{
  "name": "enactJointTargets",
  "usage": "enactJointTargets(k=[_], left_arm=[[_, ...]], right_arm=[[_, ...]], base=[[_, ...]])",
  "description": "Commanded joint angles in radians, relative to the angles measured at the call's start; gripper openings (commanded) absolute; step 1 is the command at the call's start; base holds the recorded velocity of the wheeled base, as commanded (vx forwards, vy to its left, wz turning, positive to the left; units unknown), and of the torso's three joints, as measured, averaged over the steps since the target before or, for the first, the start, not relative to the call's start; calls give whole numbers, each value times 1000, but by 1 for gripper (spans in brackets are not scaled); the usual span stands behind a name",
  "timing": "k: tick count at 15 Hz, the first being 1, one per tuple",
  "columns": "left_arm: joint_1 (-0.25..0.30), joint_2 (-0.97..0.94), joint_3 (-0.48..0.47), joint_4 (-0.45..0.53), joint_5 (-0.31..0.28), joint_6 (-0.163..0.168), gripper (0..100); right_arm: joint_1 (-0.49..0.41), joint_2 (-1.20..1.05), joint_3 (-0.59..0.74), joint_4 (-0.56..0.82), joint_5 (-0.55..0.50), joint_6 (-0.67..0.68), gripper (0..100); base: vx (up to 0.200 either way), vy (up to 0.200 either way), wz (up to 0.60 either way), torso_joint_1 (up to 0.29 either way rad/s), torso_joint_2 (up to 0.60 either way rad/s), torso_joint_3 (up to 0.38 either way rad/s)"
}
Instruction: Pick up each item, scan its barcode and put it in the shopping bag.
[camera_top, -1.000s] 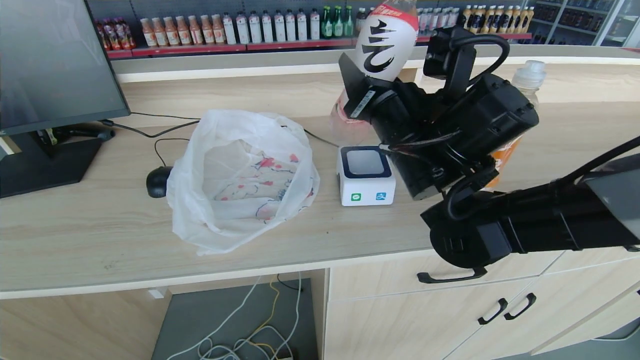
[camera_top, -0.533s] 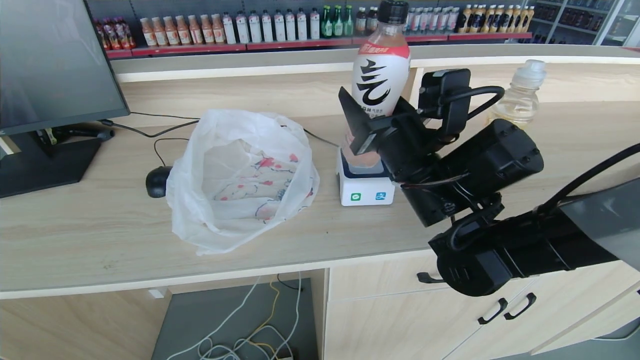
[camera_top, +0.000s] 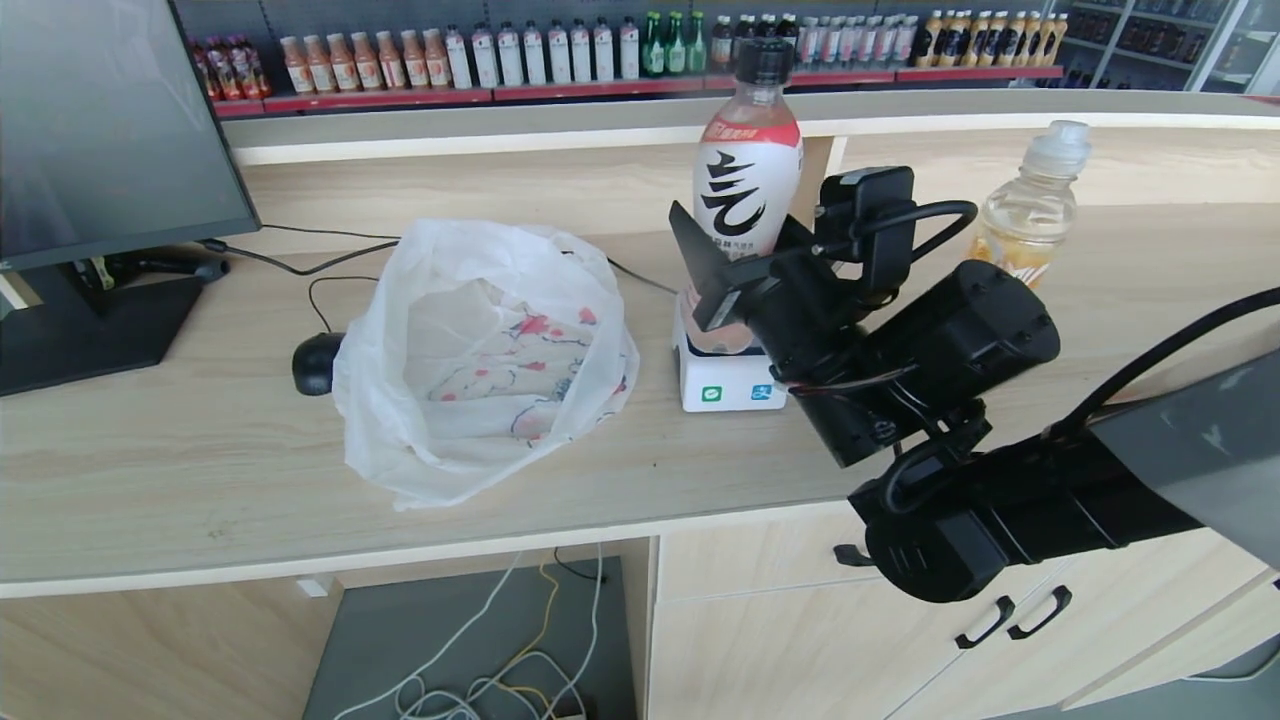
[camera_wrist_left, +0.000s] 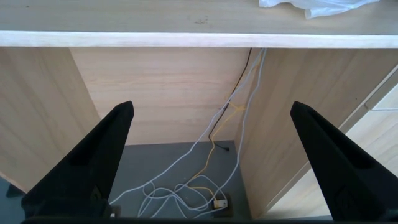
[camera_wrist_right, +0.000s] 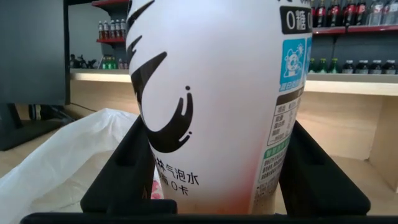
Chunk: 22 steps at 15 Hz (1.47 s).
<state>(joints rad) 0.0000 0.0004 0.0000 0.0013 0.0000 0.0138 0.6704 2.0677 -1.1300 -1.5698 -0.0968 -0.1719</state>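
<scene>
Broadest, the wooden counter (camera_top: 180, 450), bearing everything at working height; on its left end a dark monitor (camera_top: 100, 120), set aside from the work; next in bulk the white shopping bag (camera_top: 480, 350), slumped near the middle with its mouth spread open and upward, probably left so to take items lowered in from above; just beside it on the robot's right, the right gripper (camera_top: 745, 270), clamped on the lower body of a white-labelled bottle (camera_top: 748, 170) and holding it upright; grip set low, seemingly to keep the base turned down at the scanner (camera_top: 728, 382); bottle base directly over the scanner's top, touching or just clear, impossible to say which; in the right wrist view the bottle (camera_wrist_right: 211, 106) wedged between the dark fingers, shopping bag (camera_wrist_right: 62, 155) beyond; judged as the scanning step, bagging not yet done; left gripper (camera_wrist_left: 211, 162) out past the counter edge, fingers spread wide and holding nothing, well out of the way; a second bottle (camera_top: 1030, 215) of pale yellow liquid farther back on the right, well apart from the shopping bag, presumably awaiting its turn; smallest, a black mouse (camera_top: 315, 362) just beside the shopping bag's left side.
</scene>
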Motion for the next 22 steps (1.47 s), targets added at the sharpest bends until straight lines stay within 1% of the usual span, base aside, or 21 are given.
enactJointTargets(k=[1,11,14,15,16,18,19,22], left_arm=[[0,0,0,0,0,0,100],[0,0,0,0,0,0,100],[0,0,0,0,0,-2,100],[0,0,0,0,0,0,100],[0,0,0,0,0,-2,100],[0,0,0,0,0,-2,100],[0,0,0,0,0,-2,100],[0,0,0,0,0,-2,100]], right_arm=[[-2,12,-1,-1,0,0,0],[0,-4,21,-1,-3,0,0],[3,-14,19,13,-4,-12,0],[11,-23,15,59,-4,-43,0],[41,-29,-5,106,-6,-63,0],[77,-24,-43,180,-8,-67,0],[87,-18,-96,255,-6,-80,0],[87,23,-263,407,-1,-78,0]], base=[[0,200,0,2,2,7],[0,200,0,2,2,1],[0,0,0,0,0,0],[0,0,0,0,0,0],[0,0,0,0,0,0],[0,0,0,0,0,0],[0,0,0,0,0,0],[0,0,0,0,0,0]])
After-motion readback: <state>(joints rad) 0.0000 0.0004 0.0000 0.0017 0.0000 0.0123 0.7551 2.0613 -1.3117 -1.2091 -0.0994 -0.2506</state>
